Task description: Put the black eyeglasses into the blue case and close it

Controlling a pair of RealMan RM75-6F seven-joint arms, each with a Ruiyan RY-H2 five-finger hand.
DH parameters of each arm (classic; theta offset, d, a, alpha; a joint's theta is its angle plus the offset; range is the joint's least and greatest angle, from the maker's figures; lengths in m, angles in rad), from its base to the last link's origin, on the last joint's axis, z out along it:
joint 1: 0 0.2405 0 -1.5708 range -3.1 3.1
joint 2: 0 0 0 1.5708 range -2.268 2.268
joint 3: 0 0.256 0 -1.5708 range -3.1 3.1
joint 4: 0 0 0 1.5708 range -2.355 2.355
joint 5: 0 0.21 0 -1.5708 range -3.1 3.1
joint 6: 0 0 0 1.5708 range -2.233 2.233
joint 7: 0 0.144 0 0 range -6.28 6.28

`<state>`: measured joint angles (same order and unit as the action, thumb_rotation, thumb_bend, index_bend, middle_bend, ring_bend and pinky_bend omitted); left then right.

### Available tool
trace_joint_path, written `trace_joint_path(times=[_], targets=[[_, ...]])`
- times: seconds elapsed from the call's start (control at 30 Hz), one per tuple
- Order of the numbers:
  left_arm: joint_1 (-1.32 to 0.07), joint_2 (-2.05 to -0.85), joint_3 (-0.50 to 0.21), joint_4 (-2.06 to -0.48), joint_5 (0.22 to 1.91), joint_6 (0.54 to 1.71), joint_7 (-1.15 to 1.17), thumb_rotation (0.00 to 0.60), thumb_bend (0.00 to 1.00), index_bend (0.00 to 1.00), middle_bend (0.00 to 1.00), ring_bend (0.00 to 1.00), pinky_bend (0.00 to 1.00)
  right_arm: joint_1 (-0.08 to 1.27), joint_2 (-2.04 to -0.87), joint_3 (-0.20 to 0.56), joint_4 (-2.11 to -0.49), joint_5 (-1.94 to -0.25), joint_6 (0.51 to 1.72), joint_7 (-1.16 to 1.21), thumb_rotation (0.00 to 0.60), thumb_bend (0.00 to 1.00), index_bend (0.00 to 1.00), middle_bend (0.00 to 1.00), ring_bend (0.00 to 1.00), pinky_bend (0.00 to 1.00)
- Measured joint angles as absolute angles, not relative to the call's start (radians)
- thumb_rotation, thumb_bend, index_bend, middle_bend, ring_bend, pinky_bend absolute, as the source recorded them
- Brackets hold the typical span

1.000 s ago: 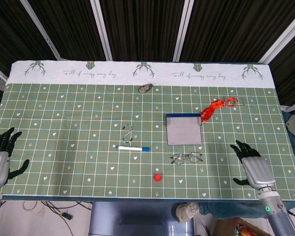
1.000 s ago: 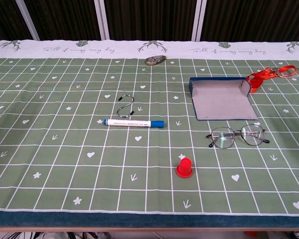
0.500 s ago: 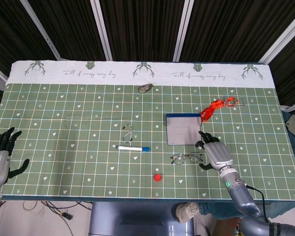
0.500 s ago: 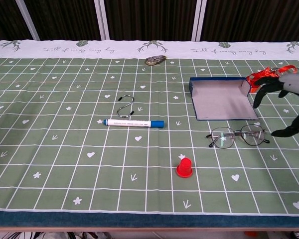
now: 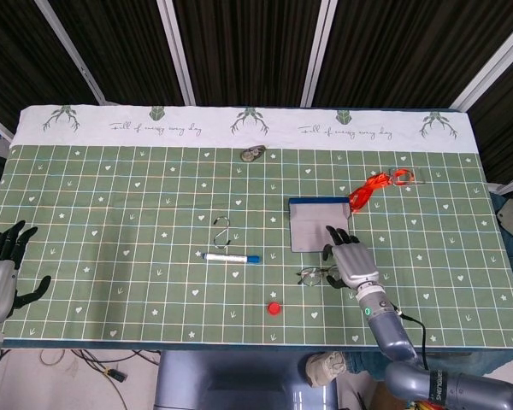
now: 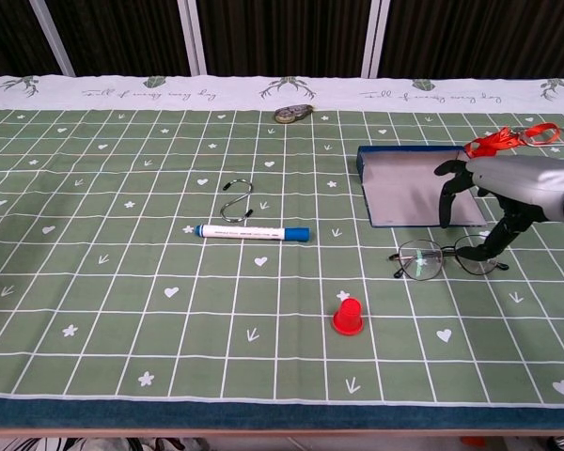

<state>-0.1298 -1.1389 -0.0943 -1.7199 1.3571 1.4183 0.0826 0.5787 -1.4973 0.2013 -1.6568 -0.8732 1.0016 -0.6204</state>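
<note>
The black eyeglasses (image 6: 423,258) (image 5: 312,275) lie flat on the green cloth, just in front of the blue case (image 6: 409,186) (image 5: 312,224). That case lies open, its grey inside facing up. My right hand (image 6: 498,193) (image 5: 350,260) hovers over the right lens and the near right corner of the case, fingers spread and pointing down, holding nothing. At the table's near left edge my left hand (image 5: 0,269) rests with its fingers apart and empty; only the head view shows it.
A red cap (image 6: 347,315) stands in front of the glasses. A blue-capped marker (image 6: 252,231) and a metal S-hook (image 6: 236,199) lie left of the case. An orange lanyard (image 6: 508,139) lies at the case's far right corner, a small metal piece (image 6: 289,114) farther back.
My right hand has swept leftward from the table's right edge to above the eyeglasses and the case corner. The left hand and all objects have stayed put.
</note>
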Motion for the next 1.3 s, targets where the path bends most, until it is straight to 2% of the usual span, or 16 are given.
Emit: trace_joint_path(times=[0.93,1.03,1.17,1.3], targets=[[-0.130,-1.139,-0.100,-1.720,1.345,1.421,0.085,0.600,0.29,0.08,0.00,0.00,0.00,0.636,-1.530,0.170,-1.595,-0.833,0.971,-0.577,0.600,0.40,0.55,0.01,0.07,0.19],[-0.130,-1.139,-0.100,-1.721,1.343,1.421,0.084,0.600,0.29,0.08,0.00,0.00,0.00,0.640,-1.532,0.167,-1.590,-0.832,0.970,-0.575,0.600,0.43,0.57,0.01,0.07,0.19],[-0.130,-1.138,-0.100,-1.722,1.342,1.420,0.081,0.600,0.29,0.08,0.00,0.00,0.00,0.647,-1.537,0.167,-1.581,-0.825,0.968,-0.571,0.600,0.52,0.60,0.02,0.08,0.19],[-0.130,-1.137,-0.101,-1.722,1.341,1.420,0.080,0.600,0.29,0.08,0.00,0.00,0.00,0.655,-1.544,0.166,-1.570,-0.820,0.969,-0.572,0.600,0.54,0.61,0.02,0.08,0.19]])
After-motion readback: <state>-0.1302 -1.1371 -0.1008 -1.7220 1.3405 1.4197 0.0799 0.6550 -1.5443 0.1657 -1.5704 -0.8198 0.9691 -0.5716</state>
